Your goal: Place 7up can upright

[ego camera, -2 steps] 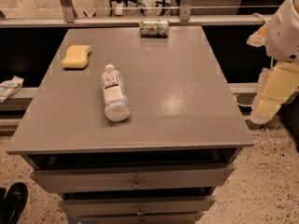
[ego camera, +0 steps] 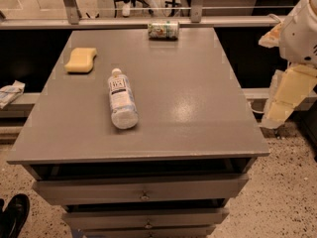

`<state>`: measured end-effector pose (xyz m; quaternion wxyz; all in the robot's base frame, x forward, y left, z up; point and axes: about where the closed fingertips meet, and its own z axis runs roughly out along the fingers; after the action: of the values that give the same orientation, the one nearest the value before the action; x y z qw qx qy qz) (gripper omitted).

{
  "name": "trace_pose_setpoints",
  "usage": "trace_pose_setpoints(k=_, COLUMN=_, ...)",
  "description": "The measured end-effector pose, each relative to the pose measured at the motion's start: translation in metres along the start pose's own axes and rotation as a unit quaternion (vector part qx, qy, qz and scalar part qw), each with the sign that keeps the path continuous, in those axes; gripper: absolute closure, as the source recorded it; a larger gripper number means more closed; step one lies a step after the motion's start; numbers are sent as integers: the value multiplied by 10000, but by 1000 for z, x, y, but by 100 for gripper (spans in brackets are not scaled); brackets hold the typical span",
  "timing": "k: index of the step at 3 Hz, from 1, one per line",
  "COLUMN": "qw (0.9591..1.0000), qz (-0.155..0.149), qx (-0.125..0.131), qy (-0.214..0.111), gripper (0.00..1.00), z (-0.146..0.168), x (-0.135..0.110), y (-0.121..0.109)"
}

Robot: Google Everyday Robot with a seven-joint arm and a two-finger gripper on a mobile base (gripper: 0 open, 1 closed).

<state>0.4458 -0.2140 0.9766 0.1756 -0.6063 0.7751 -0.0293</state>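
The 7up can lies on its side at the far edge of the grey table, a little right of centre. It is pale with green print. My arm, white with cream parts, hangs off the table's right side. The gripper is beside the right edge, well away from the can and well above the level of the tabletop. Nothing shows in it.
A clear plastic bottle with a white cap lies on its side left of centre. A yellow sponge sits at the far left. A metal rail runs behind the table. Drawers are below the front edge.
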Motion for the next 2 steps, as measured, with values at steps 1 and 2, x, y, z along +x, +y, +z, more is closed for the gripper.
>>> trace_pose_setpoints(k=1, qw=9980, qz=-159, qx=192, qy=-580, gripper=0, z=24, x=-28, y=-38)
trace_pose_setpoints(k=2, qw=9941, qz=-256, qx=369, qy=-990, gripper=0, z=43, x=-52, y=-72)
